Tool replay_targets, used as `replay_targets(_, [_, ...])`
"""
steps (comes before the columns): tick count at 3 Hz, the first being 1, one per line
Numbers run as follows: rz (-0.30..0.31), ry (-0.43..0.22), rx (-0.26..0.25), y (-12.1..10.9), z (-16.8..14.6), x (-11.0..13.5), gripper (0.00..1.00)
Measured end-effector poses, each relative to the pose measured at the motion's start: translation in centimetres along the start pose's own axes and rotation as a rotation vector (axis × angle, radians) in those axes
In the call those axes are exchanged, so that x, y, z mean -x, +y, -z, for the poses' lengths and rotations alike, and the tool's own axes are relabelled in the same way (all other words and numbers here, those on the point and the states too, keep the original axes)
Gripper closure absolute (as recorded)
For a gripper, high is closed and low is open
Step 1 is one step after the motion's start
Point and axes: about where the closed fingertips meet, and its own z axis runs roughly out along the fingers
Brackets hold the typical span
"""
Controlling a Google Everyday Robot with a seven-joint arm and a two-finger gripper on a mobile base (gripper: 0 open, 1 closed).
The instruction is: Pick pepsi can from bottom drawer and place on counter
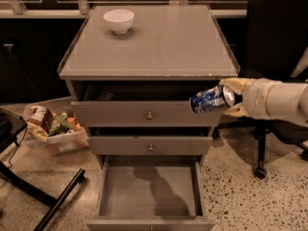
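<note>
The pepsi can [211,99] is a dark-blue can with silvery ends, held on its side in the air at the right front of the cabinet, level with the top drawer. My gripper [233,98] is shut on the pepsi can, with pale fingers above and below its right end; the arm comes in from the right. The bottom drawer [150,191] is pulled out and its grey inside holds nothing. The counter [159,42] is the glossy grey top, just above and left of the can.
A white bowl [119,20] stands at the counter's back left. The top drawer [144,110] is slightly open. A black office chair [276,42] is behind my arm at right. A box of snacks [53,126] and a black stand leg [53,201] are at left.
</note>
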Motion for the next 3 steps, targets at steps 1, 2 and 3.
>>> replay_targets(1, [-0.031, -0.073, -0.039, -5.2, 0.3, 1.4, 1.00])
replay_targets(2, [-0.100, -0.145, -0.052, -9.7, -1.1, 3.0, 1.00])
replay_targets(3, [-0.166, -0.228, -0.042, -13.1, -3.2, 4.8, 1.00])
